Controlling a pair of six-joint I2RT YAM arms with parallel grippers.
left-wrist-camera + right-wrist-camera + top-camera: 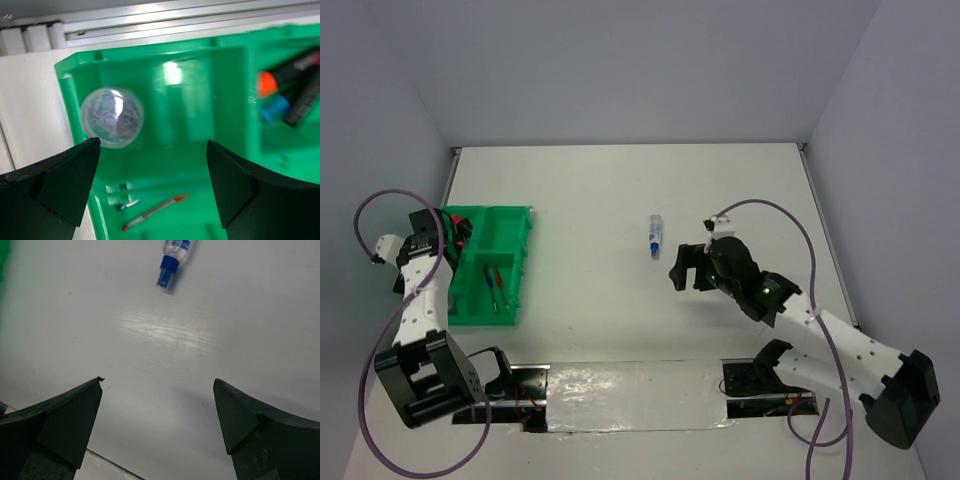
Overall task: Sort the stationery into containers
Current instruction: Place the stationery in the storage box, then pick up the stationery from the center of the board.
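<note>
1. Blue-capped marker (654,237) lies alone mid-table (600,190), well apart from the green tray (485,318).
2. Right claw (157,382) is wide open and empty. The marker is just ahead of it, its long axis running roughly near-to-far with the blue cap end toward the claw.
3. Right arm is clearly nearer. Left claw (152,147) hangs over the tray, spread wide and holding nothing, with a clear ball (112,117) in the compartment below.
4. Likely next: right claw goes forward and closes across the barrel.
</note>
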